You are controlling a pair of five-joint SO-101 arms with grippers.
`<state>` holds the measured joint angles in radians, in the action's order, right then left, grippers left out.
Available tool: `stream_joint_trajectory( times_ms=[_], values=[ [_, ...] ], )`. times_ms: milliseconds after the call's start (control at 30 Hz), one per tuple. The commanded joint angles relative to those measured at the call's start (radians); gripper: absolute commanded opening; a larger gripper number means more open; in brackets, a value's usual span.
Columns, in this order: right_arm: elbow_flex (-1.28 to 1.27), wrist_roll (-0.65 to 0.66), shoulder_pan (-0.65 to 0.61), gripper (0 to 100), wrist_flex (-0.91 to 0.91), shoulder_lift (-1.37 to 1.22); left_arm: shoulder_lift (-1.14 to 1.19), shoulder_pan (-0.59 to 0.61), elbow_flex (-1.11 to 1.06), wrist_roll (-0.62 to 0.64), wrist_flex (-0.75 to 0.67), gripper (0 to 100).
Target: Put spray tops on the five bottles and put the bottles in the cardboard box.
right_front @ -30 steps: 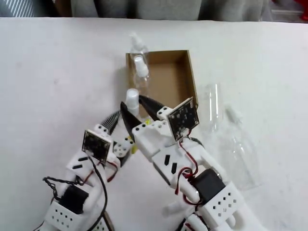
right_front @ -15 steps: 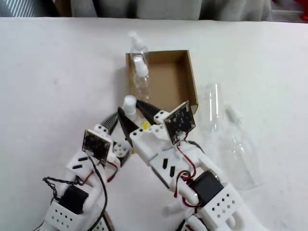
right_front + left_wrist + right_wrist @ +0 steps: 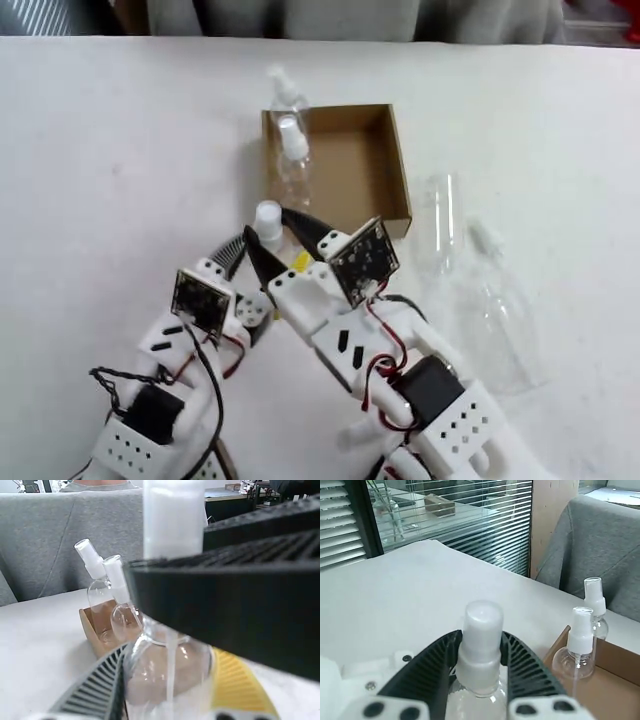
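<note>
One bottle point(image 3: 167, 670) is upright just in front of the cardboard box point(image 3: 385, 160), with a spray top point(image 3: 481, 625) on its neck. The left tool point(image 3: 170, 700) is closed on the bottle's round body. The right tool point(image 3: 480, 647) squeezes the spray top from both sides. I think this top is being fixed on. Two finished bottles point(image 3: 293, 150) stand at the box's far left corner. Two clear bottles point(image 3: 500, 320) lie on the tabletop point(image 3: 120, 150) beside the box and, I think, need tops, so more than half is left
</note>
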<state>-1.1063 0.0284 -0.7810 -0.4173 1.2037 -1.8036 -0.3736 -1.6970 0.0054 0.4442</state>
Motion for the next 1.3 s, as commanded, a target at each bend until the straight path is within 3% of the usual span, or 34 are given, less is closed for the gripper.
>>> stream_joint_trajectory(
  times_ms=[0, 633, 833, 1133, 1267],
  values=[
    [0.012, 0.020, -0.021, 1.6, -0.039, 0.007, -0.022, -0.007, 0.005, -0.008, 0.002, 2],
    [0.028, 0.021, -0.022, 1.6, -0.110, 0.070, -0.021, -0.008, 0.005, -0.008, 0.002, 2],
    [0.038, 0.041, -0.087, 1.6, -0.113, 0.067, -0.021, -0.008, 0.005, -0.008, 0.002, 2],
    [0.126, 0.057, -0.093, 1.8, -0.124, -0.087, -0.021, -0.008, 0.005, -0.008, 0.002, 2],
    [0.187, 0.057, -0.093, 1.9, -0.229, -0.119, -0.021, -0.008, 0.005, -0.008, 0.002, 2]
  ],
)
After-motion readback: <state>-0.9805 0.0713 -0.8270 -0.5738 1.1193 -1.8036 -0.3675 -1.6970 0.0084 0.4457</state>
